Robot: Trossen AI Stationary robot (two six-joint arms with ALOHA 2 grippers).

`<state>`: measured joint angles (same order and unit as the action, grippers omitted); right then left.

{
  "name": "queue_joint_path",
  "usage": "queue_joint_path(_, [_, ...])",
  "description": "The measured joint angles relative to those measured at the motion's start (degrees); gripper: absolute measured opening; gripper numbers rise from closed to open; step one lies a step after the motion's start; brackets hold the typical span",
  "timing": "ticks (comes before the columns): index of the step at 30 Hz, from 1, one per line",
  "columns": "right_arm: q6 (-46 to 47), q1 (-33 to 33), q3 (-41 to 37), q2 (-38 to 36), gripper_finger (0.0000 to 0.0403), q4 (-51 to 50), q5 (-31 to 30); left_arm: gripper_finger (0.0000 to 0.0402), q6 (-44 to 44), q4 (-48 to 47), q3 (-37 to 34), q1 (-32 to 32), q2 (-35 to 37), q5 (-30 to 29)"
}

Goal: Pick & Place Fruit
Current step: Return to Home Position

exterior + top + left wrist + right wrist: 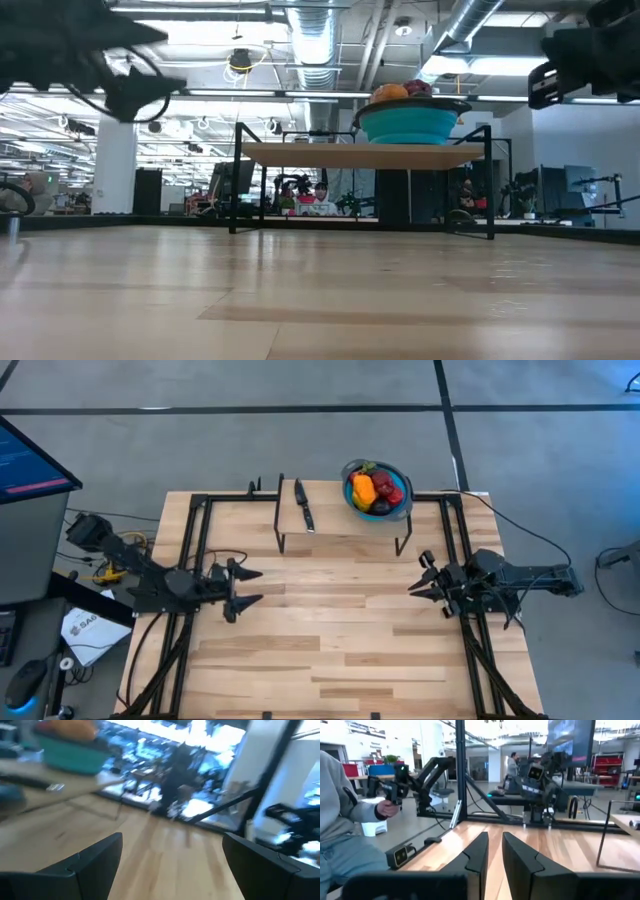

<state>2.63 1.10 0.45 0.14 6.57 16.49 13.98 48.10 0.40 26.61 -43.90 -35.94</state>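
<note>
Counts: 1 blue bowl (403, 506) holding fruit (376, 489), roughly 5 pieces showing from above (yellow, orange, red, dark purple), the rest hidden. 1 black-handled knife (304, 506). 1 raised shelf (340, 523). 1 table (330, 630). 2 arms, 1 pincer each: left pincer (248, 588), right pincer (418, 575).

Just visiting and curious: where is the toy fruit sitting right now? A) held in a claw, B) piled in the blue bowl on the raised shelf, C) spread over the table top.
B: the fruit is heaped in the blue bowl on the shelf, beside the knife.
</note>
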Motion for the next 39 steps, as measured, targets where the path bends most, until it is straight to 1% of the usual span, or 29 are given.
queue_joint_path(4, [-0.9, 0.0, 0.0, 0.0, 0.0049, -1.0, 0.0, 0.0337, -2.0, -3.3, 0.0, -6.8, 7.6, 10.9])
queue_joint_path(5, [-0.9, 0.0, 0.0, 0.0, 0.0049, -1.9, 0.0, 0.0337, -2.4, -4.8, 0.0, -8.5, 9.1, 13.2])
queue_joint_path(7, [-0.5, 0.0, 0.0, 0.0, 0.0049, -2.3, 0.0, 0.0337, -3.1, -9.2, 0.0, -11.4, 12.2, 15.8])
queue_joint_path(11, [1.8, 0.0, 0.0, 0.0, 0.0049, -2.7, 0.0, 0.0337, -6.4, -15.9, 0.0, -14.9, 16.5, 16.4])
queue_joint_path(15, [2.4, 0.0, 0.0, 0.0, 0.0049, -3.2, 0.0, 0.0337, -11.9, -17.0, 0.0, -15.4, 19.0, 16.5])
queue_joint_path(18, [2.4, 0.0, -0.1, 0.0, 0.0049, -3.2, 0.0, 0.0337, -14.5, -18.1, 0.0, -15.4, 21.3, 16.0])
queue_joint_path(22, [2.4, 0.0, -0.1, 0.0, 0.0049, -3.2, 0.0, 0.0337, -14.3, -24.5, 0.0, -15.9, 26.4, 14.8])
queue_joint_path(26, [2.4, 0.0, -0.1, 0.0, 0.0049, -3.2, 0.0, 0.0337, -10.7, -31.0, 0.0, -18.1, 31.5, 15.1])
queue_joint_path(29, [2.4, 0.0, -0.1, 0.0, 0.0049, -3.2, 0.0, 0.0337, -9.3, -35.6, 0.0, -20.3, 33.7, 19.5])
queue_joint_path(33, [2.4, 0.0, -0.1, 0.0, 0.0049, -3.2, 0.0, 0.0337, -9.1, -37.6, 0.0, -24.0, 35.5, 26.8])
queue_joint_path(36, [2.4, 0.0, -0.1, 0.0, 0.0049, -3.2, 0.0, 0.0337, -10.9, -37.6, 0.0, -26.9, 36.4, 30.9])
queue_joint_path(39, [2.4, 0.0, -0.1, 0.0, 0.0049, -3.2, 0.0, 0.0337, -13.1, -38.6, 0.0, -29.0, 37.8, 33.8])
